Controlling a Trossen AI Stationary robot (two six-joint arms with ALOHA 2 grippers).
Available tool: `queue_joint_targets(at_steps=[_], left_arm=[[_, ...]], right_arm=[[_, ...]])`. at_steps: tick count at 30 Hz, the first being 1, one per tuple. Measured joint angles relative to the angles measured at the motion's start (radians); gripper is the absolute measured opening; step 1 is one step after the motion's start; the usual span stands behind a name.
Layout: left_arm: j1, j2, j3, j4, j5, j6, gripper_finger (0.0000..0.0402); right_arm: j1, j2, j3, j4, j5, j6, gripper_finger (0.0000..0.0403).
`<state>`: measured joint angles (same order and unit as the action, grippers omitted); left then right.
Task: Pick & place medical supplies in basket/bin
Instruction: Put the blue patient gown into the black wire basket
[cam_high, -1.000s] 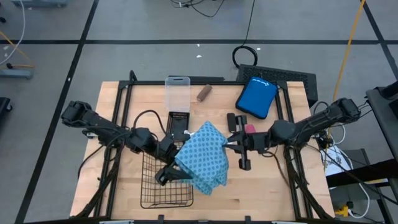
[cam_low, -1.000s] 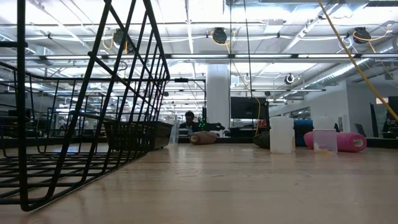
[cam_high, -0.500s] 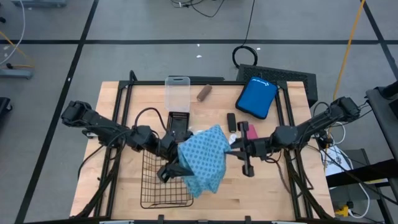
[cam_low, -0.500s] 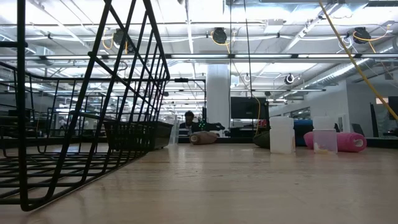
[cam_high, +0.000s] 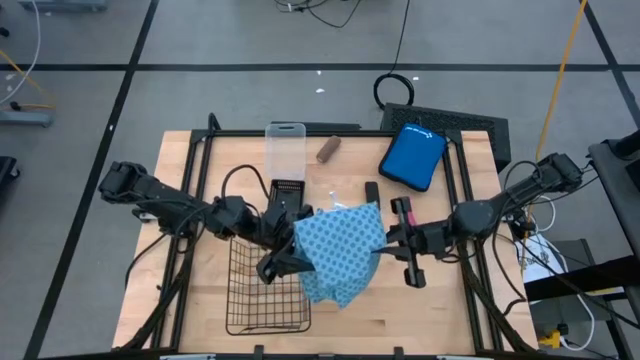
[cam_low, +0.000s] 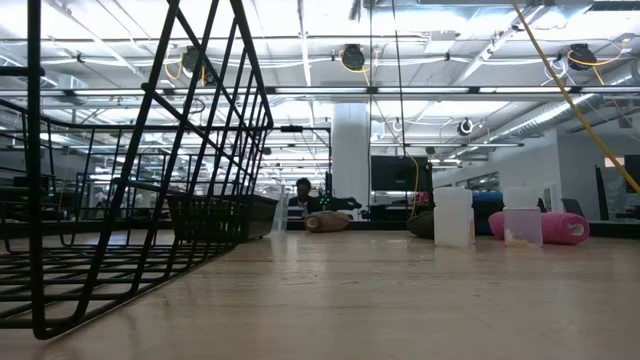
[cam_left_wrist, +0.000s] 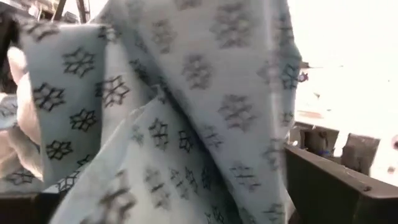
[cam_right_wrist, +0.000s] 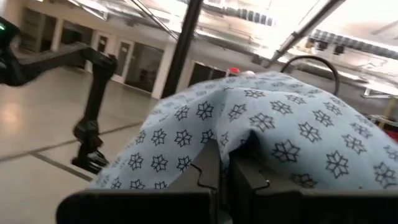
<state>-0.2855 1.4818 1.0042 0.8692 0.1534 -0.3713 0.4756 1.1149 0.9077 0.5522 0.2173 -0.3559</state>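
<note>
Pinching one edge of the folded teal patterned cloth (cam_high: 342, 262), the right hand (cam_high: 386, 238) has its fingers pressed together on the fabric, as the right wrist view shows: the cloth (cam_right_wrist: 261, 134) drapes over the dark fingers. Held by an edge like this, the cloth hangs clear of the wooden tabletop (cam_high: 420, 310) and spreads toward the other arm, probably so it can be passed or carried across.

Left hand (cam_high: 280, 262) sits at the cloth's far side from the right hand, fingers spread wide; its wrist view is filled with cloth (cam_left_wrist: 186, 112), so the fabric lies against or between the fingers. No grip yet, as I judge it.

Beneath and beside the left hand: rectangular black wire-mesh basket (cam_high: 262, 300), with nothing visible inside it. The cloth overhangs its near rim, not yet inside.

Outward from the right hand: pink roll (cam_high: 403, 210) just beside it, small black block (cam_high: 371, 191) near, brown roll (cam_high: 327, 150) and clear plastic box (cam_high: 285, 150) farther, blue pouch (cam_high: 412, 157) beyond. These wait on the tabletop.

Risk, as I judge it: cloth snagging on the basket wire.
</note>
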Motion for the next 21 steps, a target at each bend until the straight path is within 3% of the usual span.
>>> queue_joint_targets(at_steps=[7, 14, 21], left_arm=[[0.019, 0.000, 0.000, 0.002, -0.019, -0.129, 0.0326], [0.004, -0.051, 0.000, -0.012, -0.010, 0.002, 0.0326], [-0.010, -0.075, 0.000, -0.036, -0.052, 0.033, 0.0326]], right_arm=[[0.005, 0.000, 0.000, -0.021, 0.076, -0.018, 0.0000], [0.005, 0.000, 0.000, -0.022, 0.084, -0.037, 0.0000], [0.035, 0.000, 0.000, -0.001, 0.269, -0.176, 0.0000]])
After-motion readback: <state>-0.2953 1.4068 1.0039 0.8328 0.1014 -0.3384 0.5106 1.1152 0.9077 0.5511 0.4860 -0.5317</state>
